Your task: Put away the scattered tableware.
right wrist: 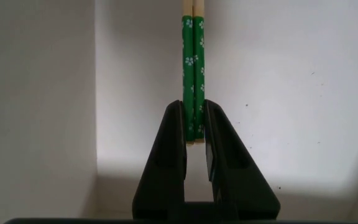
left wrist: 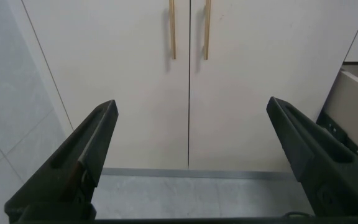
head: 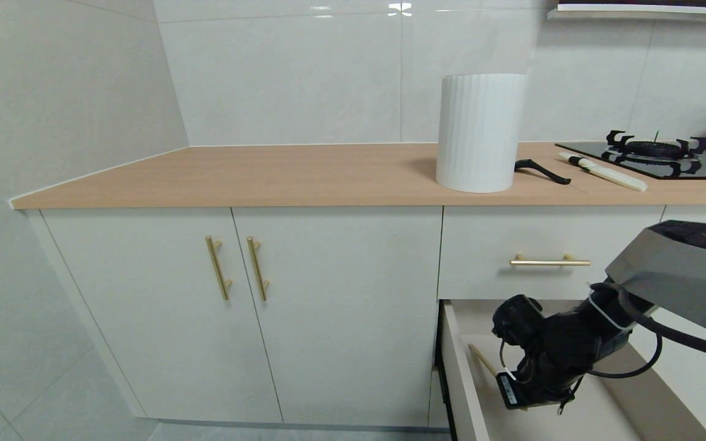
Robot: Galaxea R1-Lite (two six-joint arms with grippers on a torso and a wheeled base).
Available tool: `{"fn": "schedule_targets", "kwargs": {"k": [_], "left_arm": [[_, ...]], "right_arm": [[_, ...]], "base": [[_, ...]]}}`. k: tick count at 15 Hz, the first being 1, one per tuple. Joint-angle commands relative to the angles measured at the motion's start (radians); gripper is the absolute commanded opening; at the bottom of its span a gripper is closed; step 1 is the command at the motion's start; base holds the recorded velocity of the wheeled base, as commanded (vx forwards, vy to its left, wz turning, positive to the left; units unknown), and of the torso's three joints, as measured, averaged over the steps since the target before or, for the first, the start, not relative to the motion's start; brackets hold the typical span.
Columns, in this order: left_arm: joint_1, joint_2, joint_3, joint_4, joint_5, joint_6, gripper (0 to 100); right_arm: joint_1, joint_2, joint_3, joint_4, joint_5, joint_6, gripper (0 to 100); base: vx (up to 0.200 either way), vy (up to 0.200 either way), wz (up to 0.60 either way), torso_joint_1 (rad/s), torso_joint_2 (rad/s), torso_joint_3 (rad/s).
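Note:
A pair of green-patterned wooden chopsticks (right wrist: pixel 193 62) is pinched between the fingers of my right gripper (right wrist: pixel 194 109), which is shut on them. The gripper (head: pixel 503 367) is low inside the open white drawer (head: pixel 458 367) under the counter, and the chopsticks (head: pixel 482 360) stick out toward the drawer's left wall. My left gripper (left wrist: pixel 191 106) stands open and holds nothing, facing the double cabinet doors. On the wooden counter (head: pixel 267 177), a black-handled utensil (head: pixel 543 170) and a cream knife (head: pixel 604 171) lie to the right of a tall white ribbed holder (head: pixel 480 131).
A black gas hob (head: pixel 653 153) sits at the counter's right end. The cabinet doors (head: pixel 255 306) with gold handles (left wrist: pixel 189 31) are shut, and so is the upper drawer with its gold bar handle (head: pixel 549 262). Tiled walls close off the left side and the back.

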Motion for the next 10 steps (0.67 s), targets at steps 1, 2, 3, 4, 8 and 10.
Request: {"fn": "schedule_targets", "kwargs": {"k": [1,2,3,4,8,10], "left_arm": [[0.000,0.000,0.000,0.000,0.000,0.000,100],[0.000,0.000,0.000,0.000,0.000,0.001,100],[0.000,0.000,0.000,0.000,0.000,0.000,100],[0.000,0.000,0.000,0.000,0.000,0.000,100],[0.000,0.000,0.000,0.000,0.000,0.000,100],[0.000,0.000,0.000,0.000,0.000,0.000,100]], "right_arm": [[0.006,0.011,0.005,0.006,-0.001,0.001,0],[0.009,0.011,0.005,0.011,-0.001,0.001,0],[0.009,0.011,0.005,0.011,-0.001,0.001,0],[0.009,0.011,0.004,0.011,-0.001,0.003,0],[0.009,0.013,0.005,0.011,-0.001,0.003,0],[0.009,0.013,0.007,0.011,-0.001,0.003,0]], "base": [[0.000,0.000,0.00,0.000,0.00,0.000],[0.000,0.000,0.00,0.000,0.00,0.000],[0.000,0.000,0.00,0.000,0.00,0.000],[0.000,0.000,0.00,0.000,0.00,0.000],[0.000,0.000,0.00,0.000,0.00,0.000],[0.000,0.000,0.00,0.000,0.00,0.000]]}}
